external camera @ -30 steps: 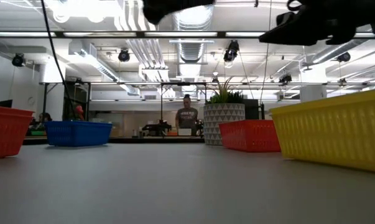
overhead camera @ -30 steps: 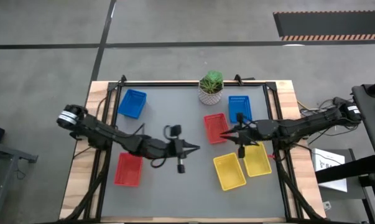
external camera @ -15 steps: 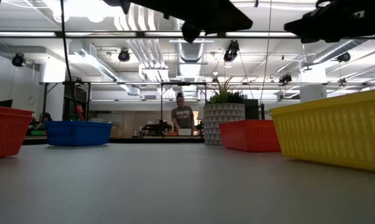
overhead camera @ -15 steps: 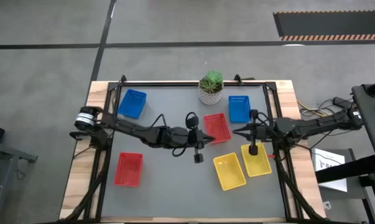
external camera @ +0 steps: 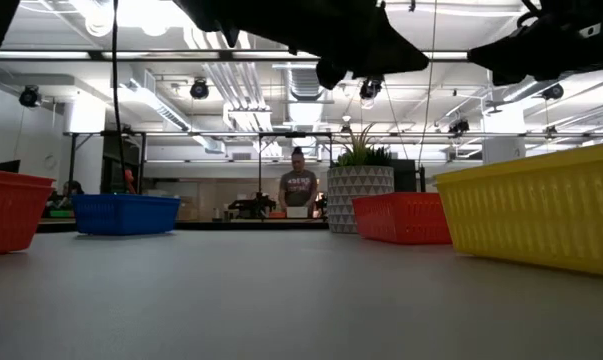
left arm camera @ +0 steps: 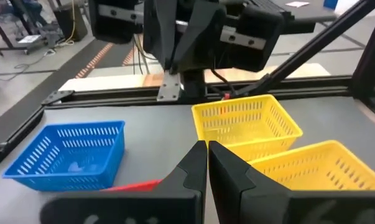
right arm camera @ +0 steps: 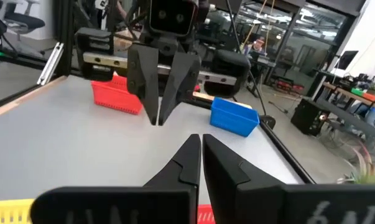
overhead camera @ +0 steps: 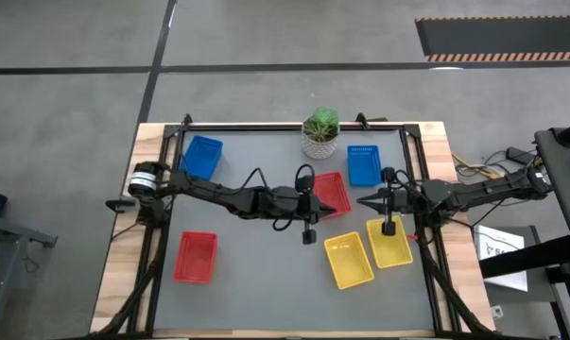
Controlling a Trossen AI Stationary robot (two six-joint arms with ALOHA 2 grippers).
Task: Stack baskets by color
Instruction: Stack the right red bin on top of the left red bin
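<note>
Six baskets show on the grey table. Blue ones lie at the far left (overhead camera: 200, 156) and far right (overhead camera: 364, 164). One red basket (overhead camera: 196, 256) is at the near left. Another red basket (overhead camera: 330, 192) sits near the middle. Two yellow ones (overhead camera: 348, 261) (overhead camera: 390, 243) lie side by side at the near right. My left gripper (overhead camera: 336, 209) is shut and hovers at the middle red basket's near edge, pointing toward the table's right. My right gripper (overhead camera: 361, 200) is shut and faces it from the right, above the gap between the red and yellow baskets.
A white pot with a green plant (overhead camera: 320, 133) stands at the far edge, between the two blue baskets. The black frame rail (overhead camera: 294, 125) borders the table. Bare grey mat (overhead camera: 266, 274) stretches across the near middle. A person (external camera: 299, 188) stands far off in the room.
My left gripper has travelled from the table's middle toward the right, ending at the middle red basket. My right gripper has drawn back toward the table's right edge, off the red basket. No basket has moved.
</note>
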